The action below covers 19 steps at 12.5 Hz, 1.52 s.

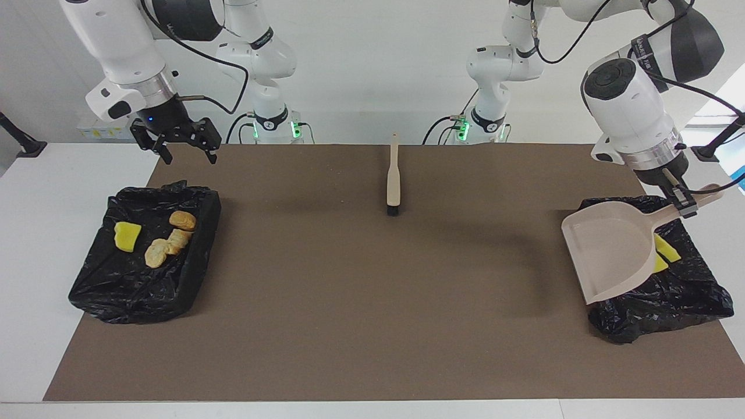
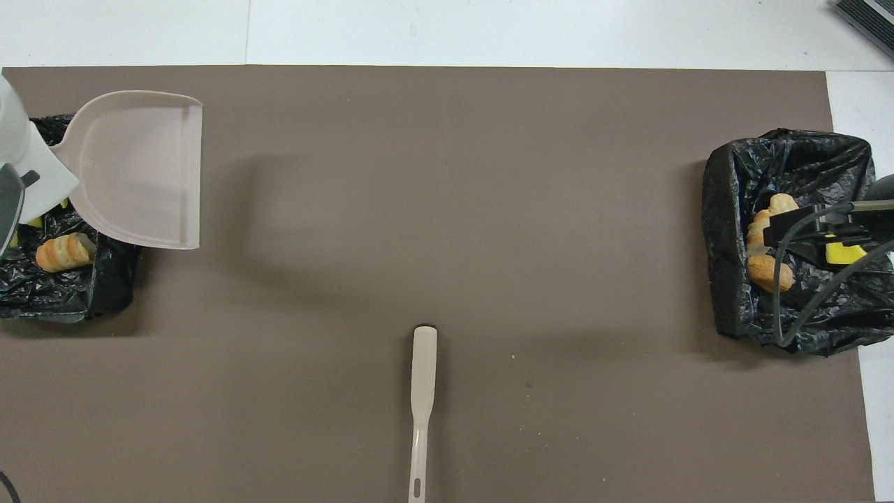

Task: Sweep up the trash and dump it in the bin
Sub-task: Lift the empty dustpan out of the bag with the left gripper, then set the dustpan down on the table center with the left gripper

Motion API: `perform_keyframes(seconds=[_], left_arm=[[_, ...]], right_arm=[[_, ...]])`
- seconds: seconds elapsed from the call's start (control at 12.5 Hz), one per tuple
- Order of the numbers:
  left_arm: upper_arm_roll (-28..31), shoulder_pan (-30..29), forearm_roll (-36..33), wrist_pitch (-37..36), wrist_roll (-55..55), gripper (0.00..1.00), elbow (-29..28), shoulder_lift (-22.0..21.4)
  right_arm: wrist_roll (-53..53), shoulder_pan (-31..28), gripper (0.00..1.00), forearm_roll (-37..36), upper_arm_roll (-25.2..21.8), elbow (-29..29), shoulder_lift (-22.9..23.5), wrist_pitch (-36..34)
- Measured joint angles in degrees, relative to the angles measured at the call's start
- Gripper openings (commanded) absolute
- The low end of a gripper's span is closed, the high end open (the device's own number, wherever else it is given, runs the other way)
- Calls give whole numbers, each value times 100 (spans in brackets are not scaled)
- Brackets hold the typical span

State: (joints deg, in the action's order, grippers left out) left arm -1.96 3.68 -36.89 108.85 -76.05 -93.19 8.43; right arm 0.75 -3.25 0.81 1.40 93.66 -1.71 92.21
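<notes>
Because the dumping step looks complete, the dustpan (image 1: 611, 256) hangs empty at the right of the facing frame, its handle clamped between the left gripper's (image 1: 681, 201) fingers, over a black-lined bin (image 1: 669, 302) where yellow trash (image 1: 666, 251) lies. At left, a second bin (image 1: 134, 291) holds 4 scraps (image 1: 166, 241). Higher in frame, the brush (image 1: 393, 183) lies unused at centre; at upper left the waiting right gripper (image 1: 185, 152) hangs with fingers apart.

left gripper (image 1: 682, 201) clamps dustpan (image 1: 611, 256) over lower-right bin (image 1: 687, 302) | right gripper (image 1: 185, 148) spread, upper left | brush (image 1: 393, 181) top centre
</notes>
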Motion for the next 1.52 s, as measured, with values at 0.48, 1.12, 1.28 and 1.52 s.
perform_keyframes(seconds=[0.48,1.12,1.28,1.52], left_arm=[[-25,249,1342,-326,1960,0,-29,235],[-64,1785,2807,-40,7579,0,-21,1098],[-63,2033,3136,84,8406,0,-8,1161],[-65,2460,3408,287,9765,0,10,1243]], right_arm=[[0,0,100,0,0,0,0,0],[0,0,100,0,0,0,0,0],[0,0,100,0,0,0,0,0],[0,0,100,0,0,0,0,0]])
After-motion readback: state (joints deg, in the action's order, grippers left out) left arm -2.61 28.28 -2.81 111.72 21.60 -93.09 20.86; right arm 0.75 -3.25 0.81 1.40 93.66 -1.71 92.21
